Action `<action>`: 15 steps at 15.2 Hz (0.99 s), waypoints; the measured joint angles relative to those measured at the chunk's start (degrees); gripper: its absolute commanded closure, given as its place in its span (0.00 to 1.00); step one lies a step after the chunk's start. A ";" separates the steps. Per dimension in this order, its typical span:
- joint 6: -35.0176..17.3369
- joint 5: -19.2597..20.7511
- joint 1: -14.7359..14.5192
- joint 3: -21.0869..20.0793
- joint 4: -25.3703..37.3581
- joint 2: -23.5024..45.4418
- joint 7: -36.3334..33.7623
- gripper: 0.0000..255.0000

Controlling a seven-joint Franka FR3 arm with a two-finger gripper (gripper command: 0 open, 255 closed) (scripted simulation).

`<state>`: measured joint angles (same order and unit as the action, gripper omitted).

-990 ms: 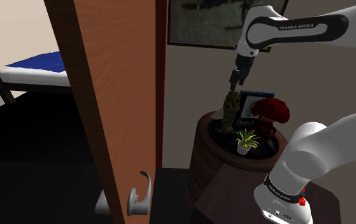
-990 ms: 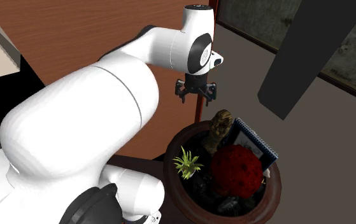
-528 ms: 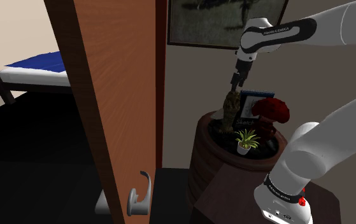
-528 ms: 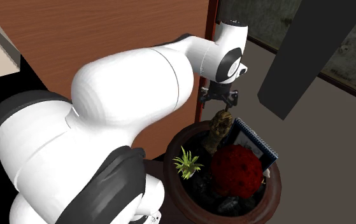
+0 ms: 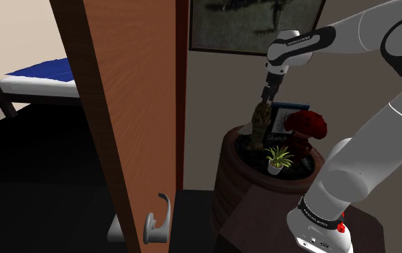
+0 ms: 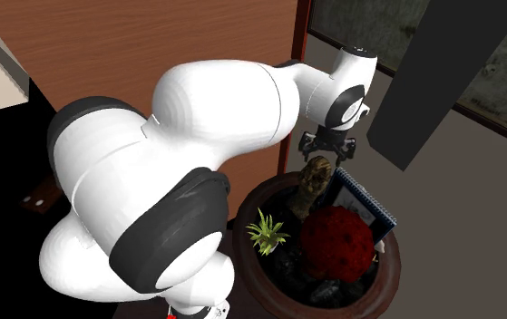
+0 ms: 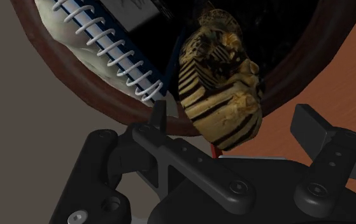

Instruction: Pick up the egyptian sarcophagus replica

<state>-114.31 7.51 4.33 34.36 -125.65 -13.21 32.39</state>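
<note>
Brown wood takes up much of the room: a tall door [image 5: 131,108] with a grey lever handle [image 5: 156,219] stands left of centre in the shoulder view. To its left is a bed [image 5: 37,77] with a blue cover, and a black area spreads below it. To the door's right, a greyish wall carries a dark-framed picture [image 5: 231,25].

Below that picture sits a round, dark-brown table [image 5: 228,176] shaped like a drum, its top sunk inside a raised rim. The sarcophagus replica [image 5: 261,121], gold with dark stripes and a pharaoh's face, stands upright on that top, at the side nearer the door. Just behind it leans a spiral-bound notebook [image 6: 365,207]. A red rounded ornament [image 6: 336,240] and a small green plant [image 6: 266,233] in a white pot share the surface.

My claw [image 6: 327,152] hangs directly above the replica's head, pointing down and close over it. My fingers [image 7: 310,127] stand wide apart. In the wrist view the striped head sits between them with a gap on each side, so I grip nothing.
</note>
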 measured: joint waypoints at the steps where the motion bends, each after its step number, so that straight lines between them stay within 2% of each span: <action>1: -1.23 -0.07 -0.04 0.00 -0.58 0.11 0.03 0.00; 4: -3.50 -0.37 -0.12 0.12 -2.23 0.86 0.16 0.00; 5: -4.01 -0.49 -0.11 0.21 -2.44 1.08 0.42 1.00; 15: -4.15 -0.37 0.12 0.47 -3.07 1.19 0.44 1.00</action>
<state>-118.47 7.14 4.45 34.82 -128.73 -12.02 32.83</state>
